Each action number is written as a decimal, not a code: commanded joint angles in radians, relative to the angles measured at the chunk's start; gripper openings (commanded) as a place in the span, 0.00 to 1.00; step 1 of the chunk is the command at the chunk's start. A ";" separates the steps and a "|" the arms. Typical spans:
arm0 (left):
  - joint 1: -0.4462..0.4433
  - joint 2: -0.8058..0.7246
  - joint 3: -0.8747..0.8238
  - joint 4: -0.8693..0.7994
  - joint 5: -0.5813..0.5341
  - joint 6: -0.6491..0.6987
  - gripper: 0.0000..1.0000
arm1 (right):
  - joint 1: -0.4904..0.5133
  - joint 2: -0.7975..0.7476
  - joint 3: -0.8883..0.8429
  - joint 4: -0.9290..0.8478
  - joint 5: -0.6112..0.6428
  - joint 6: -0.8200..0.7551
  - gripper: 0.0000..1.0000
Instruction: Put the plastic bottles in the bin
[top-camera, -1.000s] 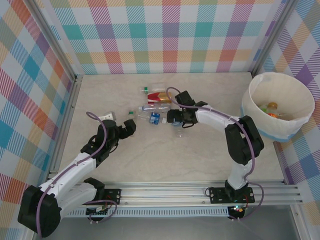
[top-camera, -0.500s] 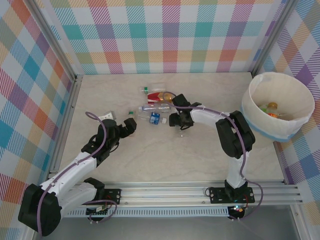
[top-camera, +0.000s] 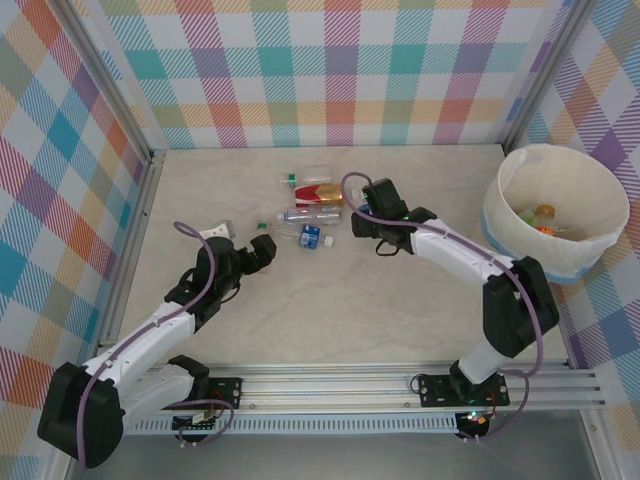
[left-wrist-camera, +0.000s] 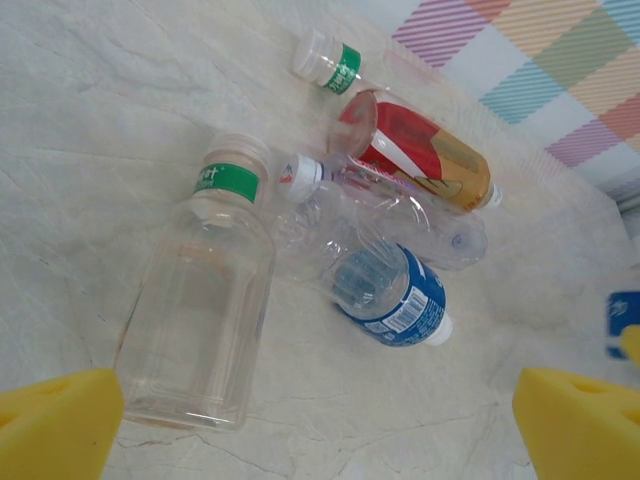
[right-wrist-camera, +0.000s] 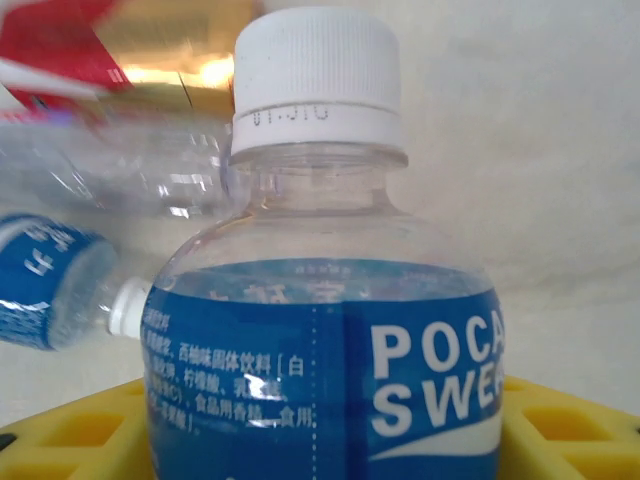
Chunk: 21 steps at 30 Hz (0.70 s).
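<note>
Moved: my right hand (top-camera: 362, 222) has pulled back toward the far side of the bench (top-camera: 330, 320) since a second ago, and its elbow has swung out to the right. The left arm has not shifted.
Right hand: clenched on the Pocari bottle (right-wrist-camera: 320, 350), with the yellow pads (right-wrist-camera: 60, 435) against both sides of its blue label and its white cap pointing away from the wrist camera.
Left hand (left-wrist-camera: 320, 430): released and spread wide, with nothing between the two pads.
Nearest to left hand: a clear bottle with a green band (left-wrist-camera: 200, 300) lies on its side just ahead of the left pad, cap pointing away.
Plastic bottles on bench: a loose pile (top-camera: 308, 210) sits mid-bench toward the far wall. I make out a red-and-gold bottle (left-wrist-camera: 420, 150), a crushed clear bottle (left-wrist-camera: 400, 215) touching it, a small blue-labelled bottle (left-wrist-camera: 395, 295) and a green-banded neck (left-wrist-camera: 335, 62) at the far end.
Bin (top-camera: 540, 262): stands by the right wall, well apart from the pile, with a few bottles (top-camera: 545, 215) lying inside.
Open room: bare bench runs from my right hand across to the bin, and also between the two arms down to the near rail (top-camera: 350, 385).
Edges: a metal rail (top-camera: 130, 250) closes the near side, by the arm bases, and checked walls close the left, far and right sides.
</note>
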 joint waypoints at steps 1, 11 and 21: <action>0.016 0.023 0.015 0.018 0.028 0.029 1.00 | 0.003 -0.107 -0.006 0.030 0.047 -0.084 0.60; 0.016 0.025 -0.001 0.055 -0.001 -0.001 1.00 | -0.050 -0.344 0.104 -0.034 0.056 -0.226 0.60; 0.016 0.005 -0.025 0.088 -0.016 -0.016 1.00 | -0.351 -0.459 0.222 -0.140 -0.041 -0.264 0.60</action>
